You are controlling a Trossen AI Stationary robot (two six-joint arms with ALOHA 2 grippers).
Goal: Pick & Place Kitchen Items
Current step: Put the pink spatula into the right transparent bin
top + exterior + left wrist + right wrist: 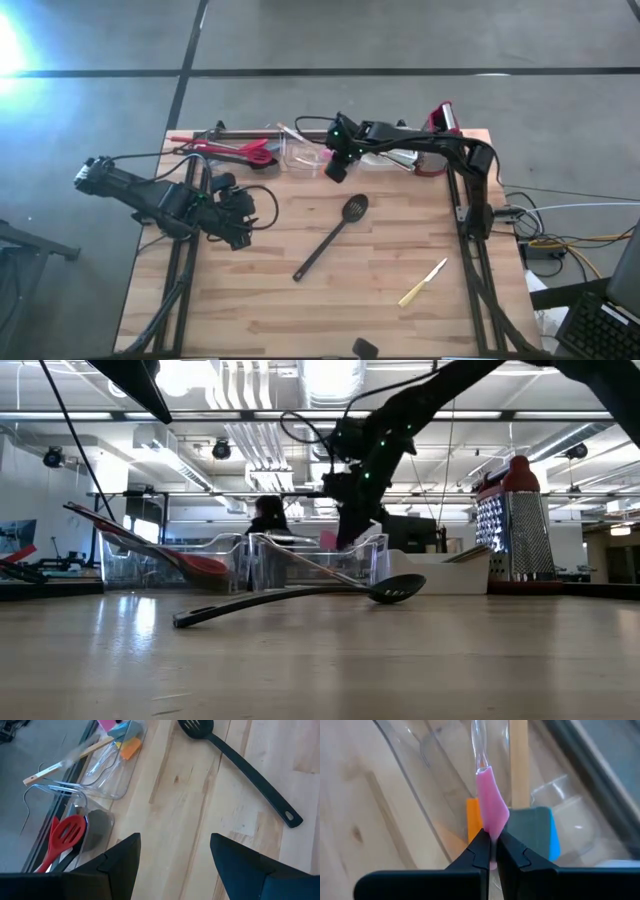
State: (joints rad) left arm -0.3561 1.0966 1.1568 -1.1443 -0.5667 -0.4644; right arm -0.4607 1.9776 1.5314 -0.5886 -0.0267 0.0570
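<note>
R end effector hangs over the clear tub at approx 12 o'clock on the worktop, fingers pinched together on a pink scraper w/ a clear handle, held above the tub's inside. Under it in the tub: orange scraper, blue scraper and a grey one betw. them, plus a wooden stick leaning thru. L end effector sits high over the worktop at approx 9 o'clock, fingers apart, nothing betw. them. Black slotted spoon lies near centre, head twd 12 o'clock, handle running diag. twd 7; it's well clear of both end effectors. Yellow-handled knife lies at approx 4 o'clock, alone. Red utensils lie in a second clear tub at approx 11 o'clock, just beside the first; L wrist view shows a red slotted turner there. Steel box grater w/ red top stands upright at approx 1 o'clock, next to a white tub. No readable writing, labels or brand marks on any item. In low view a person shows far off behind the tubs.
</note>
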